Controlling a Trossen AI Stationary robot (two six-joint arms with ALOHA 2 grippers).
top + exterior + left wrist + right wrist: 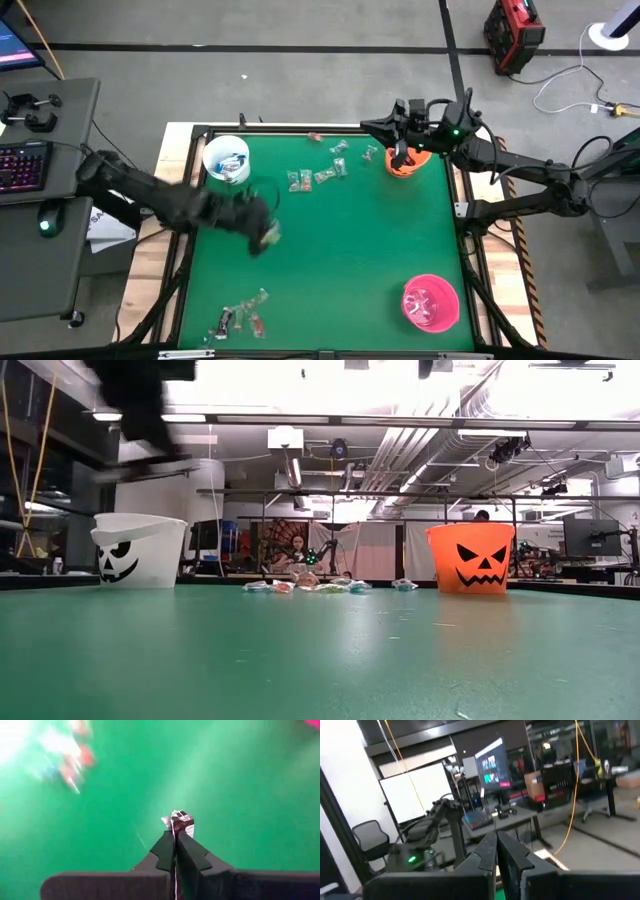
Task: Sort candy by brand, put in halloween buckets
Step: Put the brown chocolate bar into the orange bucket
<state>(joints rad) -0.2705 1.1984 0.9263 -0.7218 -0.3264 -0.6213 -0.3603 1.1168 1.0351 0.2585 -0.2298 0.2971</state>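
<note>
The left gripper (175,832) hangs over the green desk (340,250), left of centre and a little nearer than the white bucket (226,160), with its fingers (162,851) pressed together on a small dark brown and red candy (181,821) that sticks out past the tips. The white bucket stands at the far left of the desk with blue-and-white sweets (232,162) inside it. The orange bucket (405,160) stands at the far right, and the right gripper (403,152) is raised high beyond its far left side, pointing left; its fingers (487,851) are nearly touching with nothing visible between them. The pink bucket (431,303) is at the near right corner, well apart from the other two. Between the white and orange buckets a loose scatter of greenish wrapped candies (320,172) lies along the far part of the desk, and another small group of candies (243,315) lies near the front edge on the left. In the low view both jack-o'-lantern faces on the white and orange buckets look toward the camera.
</note>
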